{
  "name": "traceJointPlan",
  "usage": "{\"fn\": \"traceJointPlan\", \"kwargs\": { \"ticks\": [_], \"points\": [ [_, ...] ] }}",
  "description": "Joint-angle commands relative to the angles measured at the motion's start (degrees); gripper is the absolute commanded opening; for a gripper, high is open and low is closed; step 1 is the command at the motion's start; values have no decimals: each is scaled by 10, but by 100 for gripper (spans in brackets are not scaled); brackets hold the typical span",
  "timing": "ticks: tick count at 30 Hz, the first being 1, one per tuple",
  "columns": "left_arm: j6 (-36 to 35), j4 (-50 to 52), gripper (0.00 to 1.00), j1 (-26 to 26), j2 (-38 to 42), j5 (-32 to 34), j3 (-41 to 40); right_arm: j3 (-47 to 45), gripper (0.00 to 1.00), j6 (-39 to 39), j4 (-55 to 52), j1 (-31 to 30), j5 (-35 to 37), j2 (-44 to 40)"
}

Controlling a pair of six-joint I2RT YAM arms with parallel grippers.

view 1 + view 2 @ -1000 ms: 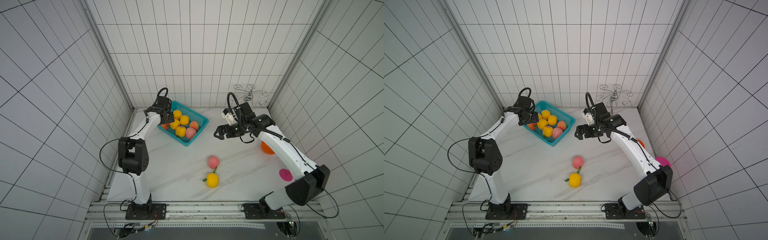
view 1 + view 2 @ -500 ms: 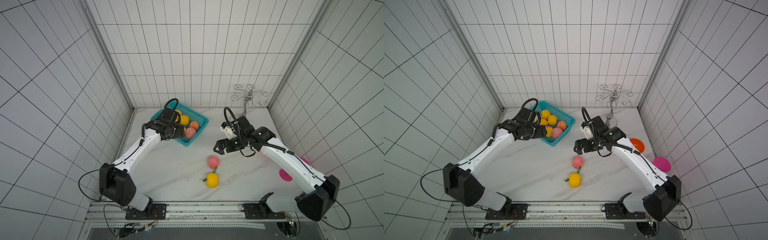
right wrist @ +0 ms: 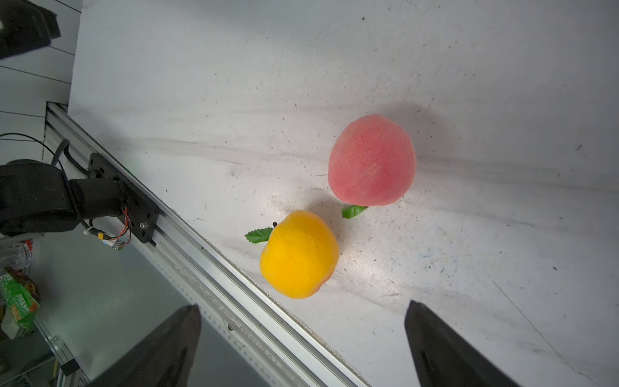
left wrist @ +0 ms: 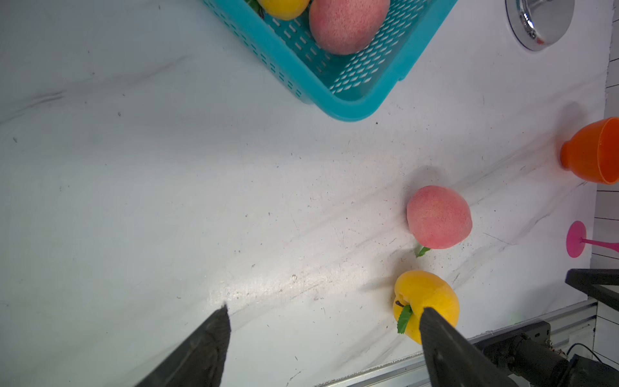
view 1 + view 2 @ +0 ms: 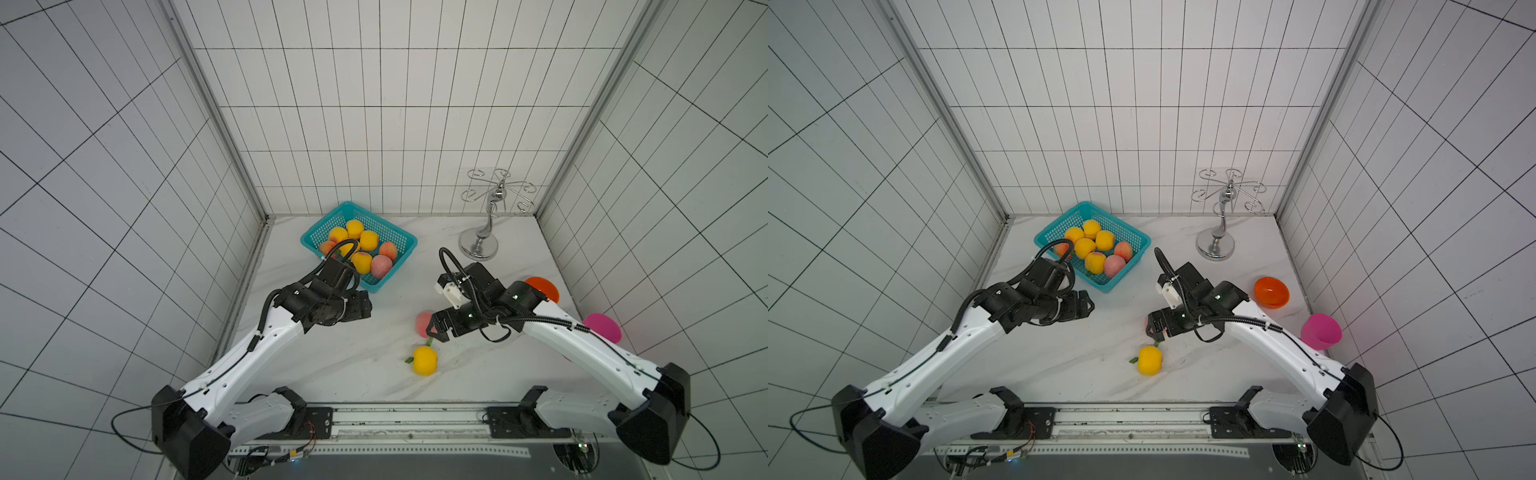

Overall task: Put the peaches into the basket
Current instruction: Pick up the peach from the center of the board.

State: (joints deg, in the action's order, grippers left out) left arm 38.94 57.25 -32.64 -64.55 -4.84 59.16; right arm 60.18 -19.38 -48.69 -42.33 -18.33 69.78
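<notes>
Marble desk (image 5: 332,374) bears, at lower centre in both top views, a pink peach (image 5: 423,322) with a yellow peach (image 5: 424,360) just beside it. More peaches (image 5: 368,240) fill the teal basket (image 5: 384,221) at upper centre. The right tool (image 3: 303,304) hovers spread above the pair; the left tool (image 4: 325,311) is spread and empty. This looks like the fetching step: next, lower and pinch one.
</notes>
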Motion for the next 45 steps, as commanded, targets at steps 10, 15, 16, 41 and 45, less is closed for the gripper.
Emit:
{"fn": "traceJointPlan", "kwargs": {
  "ticks": [10,15,16,41,45],
  "points": [
    [84,-10,90,-16,64,-27,-56,-120,99,-47,103,-38,-21,4],
    [93,0,89,-24,70,-30,-53,-148,99,-70,158,-48,-32,23],
    [93,4,89,-24,70,-30,-51,-154,99,-75,170,-50,-34,27],
    [90,-18,89,-25,33,-39,-31,-187,99,-57,234,-70,-39,124],
    [92,-15,89,-25,32,-35,-25,-189,88,-55,236,-69,-40,121]
  ]
}}
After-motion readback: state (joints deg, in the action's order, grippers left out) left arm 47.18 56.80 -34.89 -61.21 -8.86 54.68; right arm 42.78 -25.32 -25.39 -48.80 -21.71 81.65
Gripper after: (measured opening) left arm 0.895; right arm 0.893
